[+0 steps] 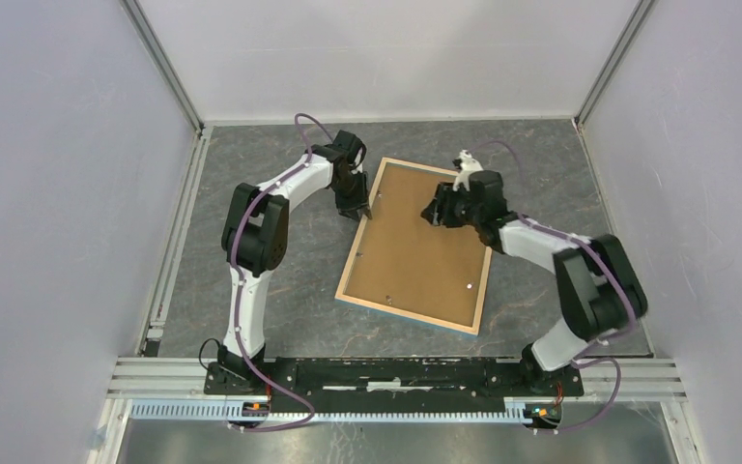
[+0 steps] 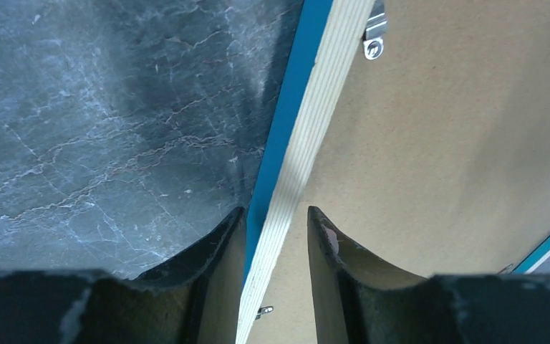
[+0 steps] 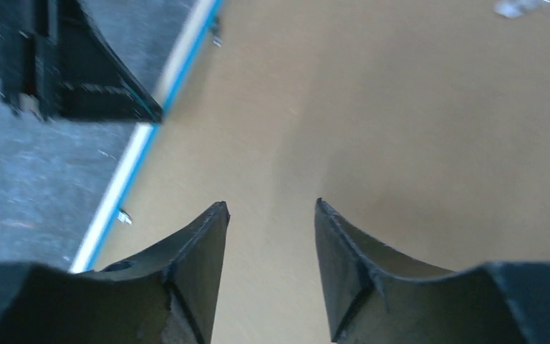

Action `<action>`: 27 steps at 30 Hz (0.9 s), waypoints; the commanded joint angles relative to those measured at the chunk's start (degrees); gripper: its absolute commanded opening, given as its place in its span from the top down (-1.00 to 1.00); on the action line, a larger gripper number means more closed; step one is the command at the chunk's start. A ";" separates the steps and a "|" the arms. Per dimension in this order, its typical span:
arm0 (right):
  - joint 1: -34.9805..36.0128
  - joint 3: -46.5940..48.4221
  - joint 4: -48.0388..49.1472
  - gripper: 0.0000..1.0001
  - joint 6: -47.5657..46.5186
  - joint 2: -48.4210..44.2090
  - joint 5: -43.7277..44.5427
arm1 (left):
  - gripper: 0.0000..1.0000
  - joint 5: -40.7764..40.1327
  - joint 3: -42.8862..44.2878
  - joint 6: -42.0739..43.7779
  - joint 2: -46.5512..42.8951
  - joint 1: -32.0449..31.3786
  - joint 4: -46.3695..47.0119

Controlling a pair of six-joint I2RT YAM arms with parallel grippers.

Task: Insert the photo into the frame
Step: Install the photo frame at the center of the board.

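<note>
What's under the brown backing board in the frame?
Only the backing board shows, lying inside the pale wood rim of the frame on the grey table. Anything beneath the board, the photo included, is covered.

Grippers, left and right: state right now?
Left gripper: jaws either side of the frame edge; not clamped yet.
Right gripper: open, empty, over the backing.

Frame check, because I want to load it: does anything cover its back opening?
Yes. A brown backing board fills the frame's back, with small metal clips along its rim. The left gripper straddles the frame's left edge; the right gripper is over the board.
</note>
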 commanded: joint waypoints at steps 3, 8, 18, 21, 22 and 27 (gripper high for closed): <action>4.60 9.34 21.97 0.20 11.31 13.58 -4.91 | 0.28 1.24 -2.65 -1.82 0.23 0.23 3.89; 6.87 16.01 26.62 0.33 12.74 24.07 -4.04 | 0.54 4.51 -4.75 -3.90 1.09 0.05 5.11; 8.08 20.96 23.15 0.39 10.14 29.86 0.98 | 0.68 6.32 -8.67 -9.92 -1.03 -1.64 6.68; 8.11 22.64 19.93 0.40 8.20 30.76 2.77 | 0.70 7.46 -10.19 -11.35 -1.83 -2.20 8.35; 8.18 23.06 19.37 0.41 7.56 30.98 3.05 | 0.70 8.35 -10.71 -11.91 -1.93 -2.43 9.04; 9.03 24.90 14.11 0.45 2.86 31.33 6.65 | 0.71 11.73 -12.75 -14.62 -1.55 -3.81 11.46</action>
